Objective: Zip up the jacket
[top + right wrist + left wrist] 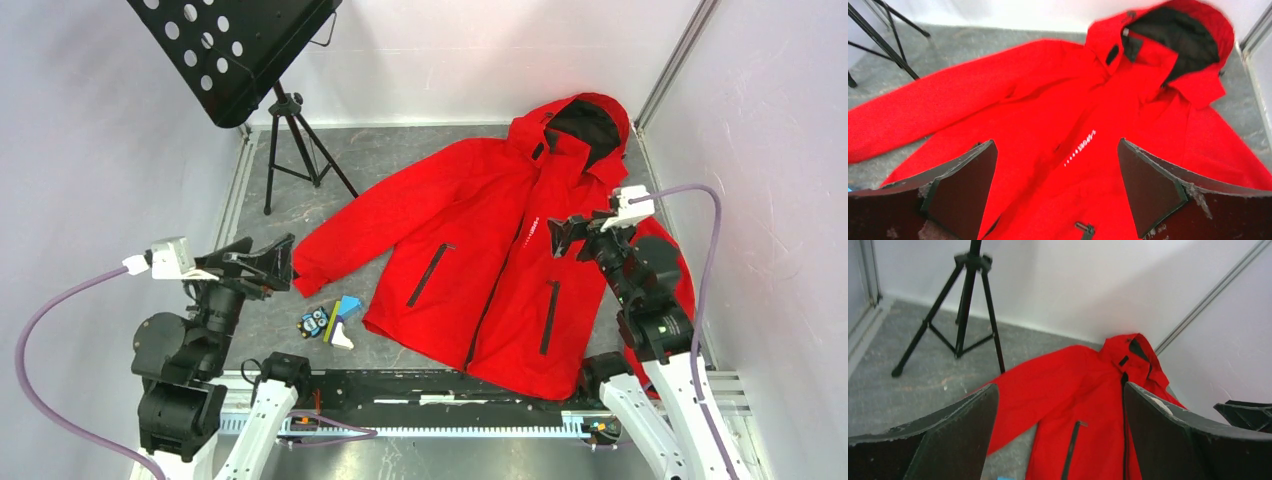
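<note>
The red hooded jacket [480, 250] lies flat on the grey floor, hood with black lining at the far right, two black pocket zips and a small white chest logo showing. Its front runs as a dark line down the middle. My right gripper [565, 235] is open and empty, held above the jacket's right chest; in the right wrist view the gripper [1058, 185] looks down on the jacket [1058, 115] around the logo. My left gripper [270, 262] is open and empty, off the jacket, left of its sleeve cuff; the left wrist view shows that gripper [1060, 440] framing the jacket [1083, 395].
A black music stand on a tripod [290, 130] stands at the far left. Small coloured blocks [330, 322] lie by the jacket's near left hem. White walls and a metal rail [680, 60] close the floor in. A black strip [430, 385] runs along the near edge.
</note>
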Motion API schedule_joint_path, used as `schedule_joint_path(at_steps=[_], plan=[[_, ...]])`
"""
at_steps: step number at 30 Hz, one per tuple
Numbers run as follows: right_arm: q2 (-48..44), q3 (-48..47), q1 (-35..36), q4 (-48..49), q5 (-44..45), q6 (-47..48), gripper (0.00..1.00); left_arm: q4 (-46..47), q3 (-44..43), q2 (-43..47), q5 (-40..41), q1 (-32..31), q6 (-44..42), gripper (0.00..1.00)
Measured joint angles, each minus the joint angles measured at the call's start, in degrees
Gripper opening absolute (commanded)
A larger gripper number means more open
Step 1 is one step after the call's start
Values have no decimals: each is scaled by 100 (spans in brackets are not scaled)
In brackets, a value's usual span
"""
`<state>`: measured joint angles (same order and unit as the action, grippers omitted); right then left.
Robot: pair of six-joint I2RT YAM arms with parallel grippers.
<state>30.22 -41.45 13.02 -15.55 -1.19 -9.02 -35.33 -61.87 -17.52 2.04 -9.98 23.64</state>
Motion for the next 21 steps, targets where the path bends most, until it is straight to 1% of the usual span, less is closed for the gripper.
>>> schedule_joint_path(at_steps=[3,5,7,11,14,17,19,21], plan=[[245,166,-2,-92,4,-42,97,-334,144,0,-15,0,144,100],[435,343,-2,-96,-256,-76,97,-570,293,-2,-120,0,190,100],[629,638,-13,9,-852,-184,97,-782,476,-11,-289,-2,208,100],[1084,1274,-11,345,-2076,-754,97,-975,872,-20,-728,0,348,100],[1495,1591,98,568,-2712,-1161,97,-901,1290,-101,-1408,0,531,100],[1779,1722,542,647,-2879,-1370,97,-588,1856,-396,-2225,0,844,100],[1934,1731,1012,654,-2822,-1528,97,-308,2245,-656,-2710,-2,1088,100],[2026,1729,1464,638,-2579,-1703,97,42,2682,-850,-3161,-7,1394,100]])
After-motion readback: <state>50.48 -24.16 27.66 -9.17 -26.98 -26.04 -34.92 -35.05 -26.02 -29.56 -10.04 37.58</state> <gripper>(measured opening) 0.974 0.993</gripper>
